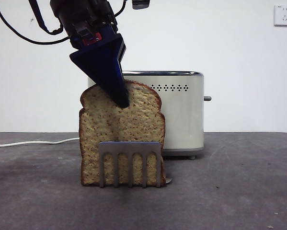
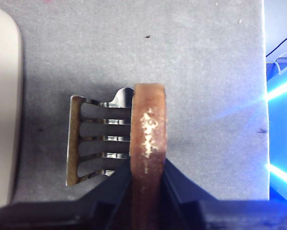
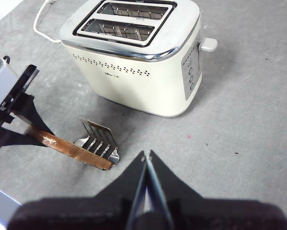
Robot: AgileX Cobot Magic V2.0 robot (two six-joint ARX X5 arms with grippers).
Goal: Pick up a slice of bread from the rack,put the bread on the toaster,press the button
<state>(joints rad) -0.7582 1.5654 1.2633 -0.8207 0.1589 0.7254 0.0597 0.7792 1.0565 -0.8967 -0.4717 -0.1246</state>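
**Left gripper clamps the bread slice upright in the rack**

The slice of bread (image 1: 121, 139) stands on edge in the rack (image 1: 130, 163), its rounded top up and its broad face turned toward the front camera. Seen from the left wrist, its dark crust edge (image 2: 148, 143) runs as a long narrow strip, square to the rack's prongs (image 2: 97, 139). The left gripper (image 1: 117, 93) comes down from above at a slant, and its jaws are clenched on the upper part of the slice, one jaw against each broad face.

The toaster (image 1: 181, 115) stands behind the rack on the grey table (image 1: 239, 191), apart from it. The long axis of its two slots (image 3: 129, 19) lies roughly parallel to the slice's faces. The button (image 3: 208, 44) sticks out of the toaster's narrow end, on the side away from the rack, with bare table around it. A white cord (image 1: 33, 142) trails off from behind the toaster along the table's far edge.

The right gripper (image 3: 146, 155) hangs above the table on the near side of rack and toaster, its jaws pressed together on nothing. The table's surface beneath it and beside the button's end lies open.
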